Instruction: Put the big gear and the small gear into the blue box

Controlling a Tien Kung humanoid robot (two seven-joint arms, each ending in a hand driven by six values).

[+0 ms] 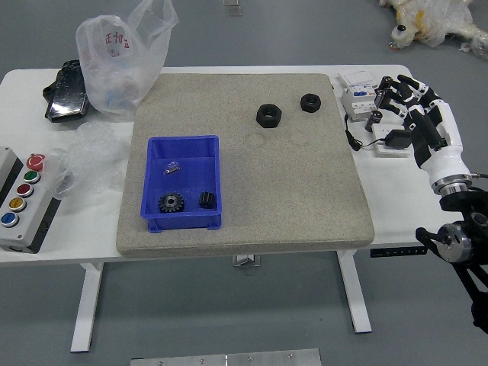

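Both gears lie in the blue plastic box (183,221): the big gear (171,202), a black toothed wheel, near its front left corner, and the small gear (207,200), black and narrower, near the front right one. So I judge the placing done, and what I have in hand is the withdrawal. My right robot hand (429,123) is released, fingers loosely extended, grasping nothing that I can see, over the right side of the white desk (400,202). The next move calls for drawing my arm back toward my side and leaving the box alone. The beige mat (297,183) gives me broad room between hand and box, with two black nuts near its far edge. My tighter side is here: white boxy devices (358,101) and a thin black cable (355,143) lie close by, and a low sweep could snag them, so I should lift first.
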